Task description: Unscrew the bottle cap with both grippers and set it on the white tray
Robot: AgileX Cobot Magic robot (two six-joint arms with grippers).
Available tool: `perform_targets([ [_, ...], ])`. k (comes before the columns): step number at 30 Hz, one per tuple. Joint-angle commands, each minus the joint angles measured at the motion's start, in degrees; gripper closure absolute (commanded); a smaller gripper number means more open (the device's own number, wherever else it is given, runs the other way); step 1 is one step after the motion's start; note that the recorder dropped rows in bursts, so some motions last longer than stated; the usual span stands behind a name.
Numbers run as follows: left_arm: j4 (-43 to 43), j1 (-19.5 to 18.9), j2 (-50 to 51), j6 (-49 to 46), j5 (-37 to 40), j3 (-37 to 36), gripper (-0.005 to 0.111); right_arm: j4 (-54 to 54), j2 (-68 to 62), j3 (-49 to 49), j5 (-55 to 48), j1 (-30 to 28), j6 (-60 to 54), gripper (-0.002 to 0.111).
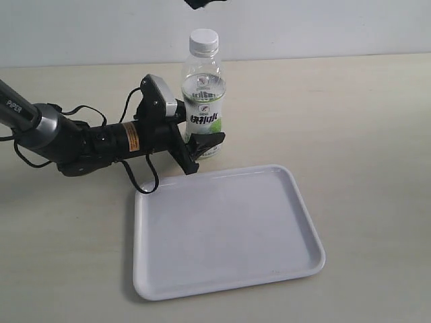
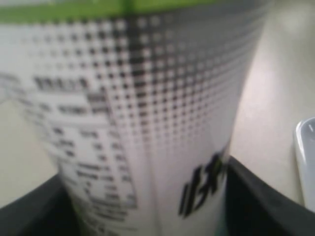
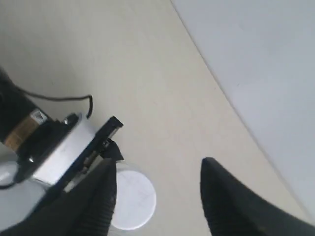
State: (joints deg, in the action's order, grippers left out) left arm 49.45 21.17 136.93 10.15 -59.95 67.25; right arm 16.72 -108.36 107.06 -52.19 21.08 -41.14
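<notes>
Bottle cap [image 1: 203, 42] sits on the bottle [image 1: 202, 101], in the upper middle of the frame.
The bottle stands upright on the beige table [image 1: 363, 121], just above the upper left corner of the white tray [image 1: 222, 242]. The left gripper [image 1: 202, 145] reaches in from the left and is clamped on the lower part of the bottle, one finger at each side. The right gripper [image 3: 158, 163] hangs over the cap with its fingers apart and holds nothing.
</notes>
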Motion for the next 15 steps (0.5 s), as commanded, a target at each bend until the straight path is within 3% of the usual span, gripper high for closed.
perform_targets([
  [1,1.00,0.21,-0.31,-0.96,1.13,0.02,0.107,-0.96,0.31,0.19,-3.32,-0.08,19.04,0.044],
  [6,1.00,0.21,-0.31,-1.23,1.13,0.02,0.107,-3.19,-1.94,0.19,-5.94,-0.08,26.18,0.044],
  [15,1.00,0.21,-0.31,-1.23,1.13,0.02,0.107,-3.29,-3.86,0.19,-5.80,-0.08,26.21,0.044],
])
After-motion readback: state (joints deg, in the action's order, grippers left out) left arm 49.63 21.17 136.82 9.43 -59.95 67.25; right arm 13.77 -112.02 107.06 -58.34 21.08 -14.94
